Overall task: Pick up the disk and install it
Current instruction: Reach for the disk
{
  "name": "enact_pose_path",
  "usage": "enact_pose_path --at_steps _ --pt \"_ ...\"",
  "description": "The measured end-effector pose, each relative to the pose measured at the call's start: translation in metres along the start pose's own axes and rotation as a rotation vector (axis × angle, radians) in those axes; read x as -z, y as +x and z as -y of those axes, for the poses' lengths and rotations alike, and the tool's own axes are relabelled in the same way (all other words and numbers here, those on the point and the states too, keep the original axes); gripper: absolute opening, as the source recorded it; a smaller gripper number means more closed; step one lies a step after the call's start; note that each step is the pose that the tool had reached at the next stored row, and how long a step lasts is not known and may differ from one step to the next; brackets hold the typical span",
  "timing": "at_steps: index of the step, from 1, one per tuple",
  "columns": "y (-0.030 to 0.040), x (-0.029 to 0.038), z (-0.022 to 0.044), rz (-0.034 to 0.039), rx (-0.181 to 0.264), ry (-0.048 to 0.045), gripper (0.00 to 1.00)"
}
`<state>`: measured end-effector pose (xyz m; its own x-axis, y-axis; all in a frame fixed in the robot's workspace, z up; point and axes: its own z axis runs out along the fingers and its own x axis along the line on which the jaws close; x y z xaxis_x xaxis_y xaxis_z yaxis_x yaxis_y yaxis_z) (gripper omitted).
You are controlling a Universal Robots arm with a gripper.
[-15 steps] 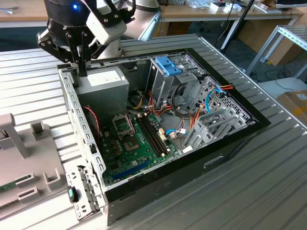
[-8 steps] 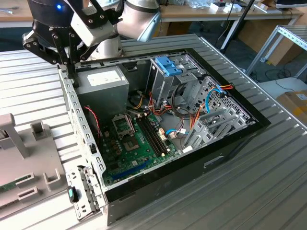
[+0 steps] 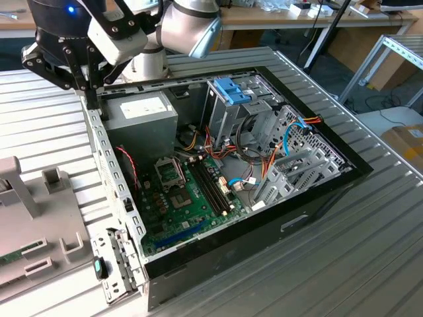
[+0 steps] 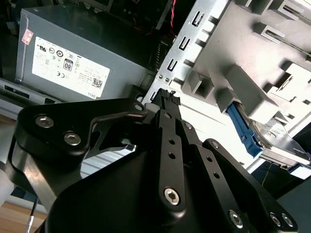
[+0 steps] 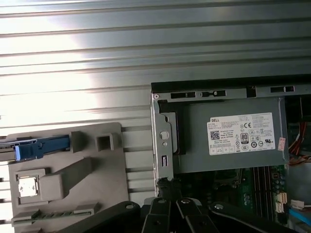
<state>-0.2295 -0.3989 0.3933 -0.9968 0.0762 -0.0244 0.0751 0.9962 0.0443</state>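
The disk [image 4: 270, 145] lies on edge in a slot of the grey holder block [image 4: 252, 58], its blue carrier frame facing out; in the first wrist view its blue frame [image 5: 43, 147] shows at the holder's far side. My gripper [image 3: 89, 89] hangs above the rear corner of the open computer case [image 3: 112, 178], beside the power supply [image 3: 142, 119]. Its black fingers [image 4: 167, 99] are shut together with nothing between them. The disk sits apart from the gripper, across the case wall.
The case holds a motherboard [image 3: 182, 198], cables and a tall metal drive cage [image 3: 228, 115] with a blue-tabbed bracket [image 3: 232, 91] on top. The holder block [image 3: 39, 218] stands at the exterior view's left on a ribbed metal table [image 3: 370, 251].
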Motion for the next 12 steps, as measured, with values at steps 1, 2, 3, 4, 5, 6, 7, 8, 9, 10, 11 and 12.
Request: enact_pose_path --at_steps 1,2,3,4,5,6,7,8,9,10,11,12 --pt "0.0006 0.0 0.0 0.0 0.0 0.0 0.11" --pt "0.0018 0.0 0.0001 0.0 0.0 0.0 0.11" --pt "0.0035 0.0001 0.0003 0.0 0.0 0.0 0.11" --pt "0.0049 0.0001 0.0004 0.0 0.0 0.0 0.11" --pt "0.0058 0.0002 0.0004 0.0 0.0 0.0 0.11" --pt "0.0068 0.0002 0.0005 0.0 0.0 0.0 0.11" --pt "0.0085 0.0002 0.0006 0.0 0.0 0.0 0.11" --pt "0.0091 0.0002 0.0007 0.0001 0.0 -0.0001 0.11" --pt "0.0091 0.0002 0.0007 0.0 0.0 0.0 0.11" --pt "0.0094 0.0002 0.0007 0.0 0.0 0.0 0.11" --pt "0.0096 0.0003 0.0007 0.0 0.0 0.0 0.11" --pt "0.0096 0.0003 0.0007 0.0 0.0 0.0 0.11"
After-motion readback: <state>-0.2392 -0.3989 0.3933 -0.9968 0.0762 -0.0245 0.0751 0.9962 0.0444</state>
